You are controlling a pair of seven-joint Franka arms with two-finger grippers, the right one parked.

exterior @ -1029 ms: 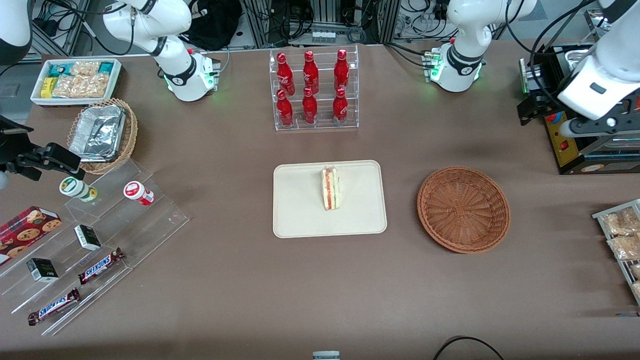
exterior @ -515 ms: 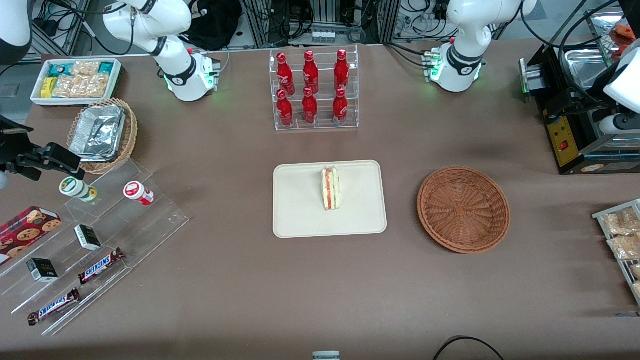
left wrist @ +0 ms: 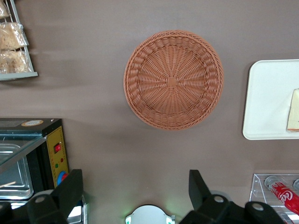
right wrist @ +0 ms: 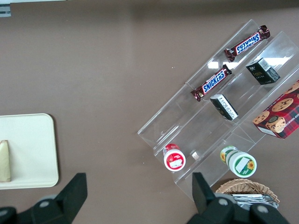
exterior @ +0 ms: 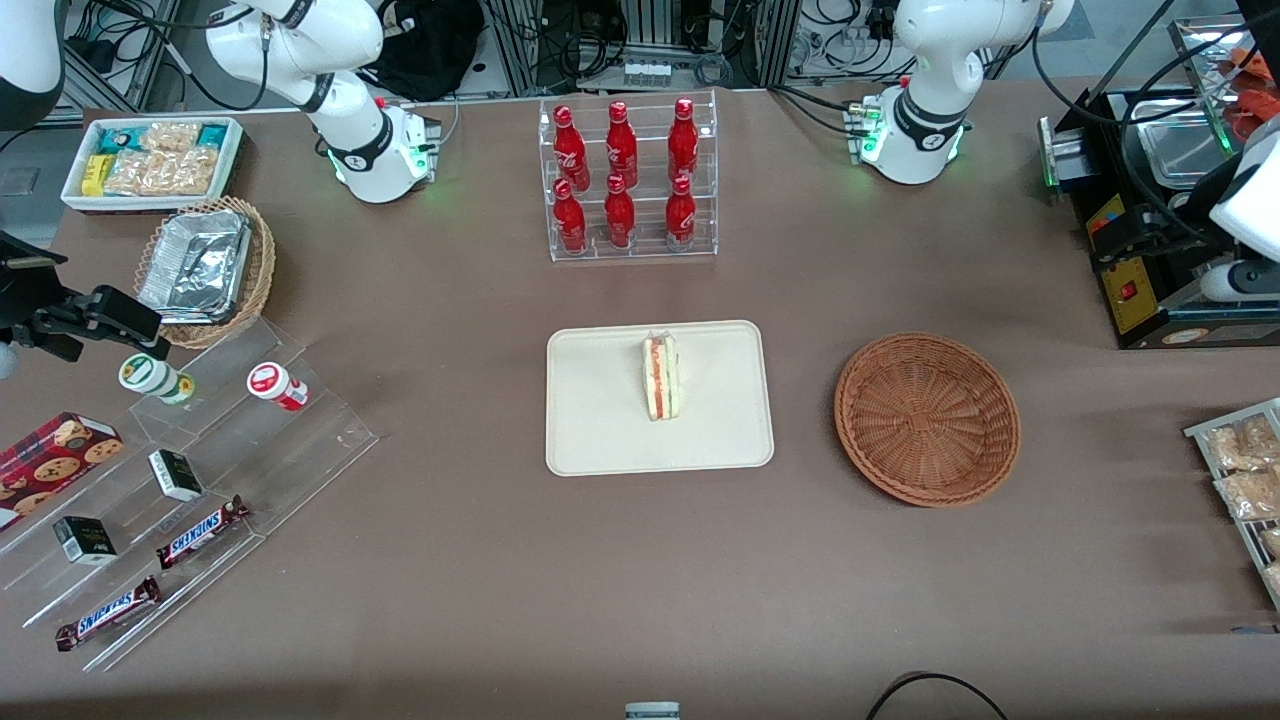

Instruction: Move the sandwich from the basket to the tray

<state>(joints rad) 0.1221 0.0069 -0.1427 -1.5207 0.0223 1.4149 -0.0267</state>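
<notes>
Front view looks down over the table; both wrist views (high up) share the tray (left wrist: 266, 100).

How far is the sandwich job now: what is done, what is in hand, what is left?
Done: the sandwich lies on the tray, and the basket holds nothing. In hand: nothing; the gripper is open, high above the basket toward the working arm's end. Left: nothing visible.

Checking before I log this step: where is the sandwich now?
The sandwich stands on the tray, out of the basket; the open end effector is high above the basket.
</notes>
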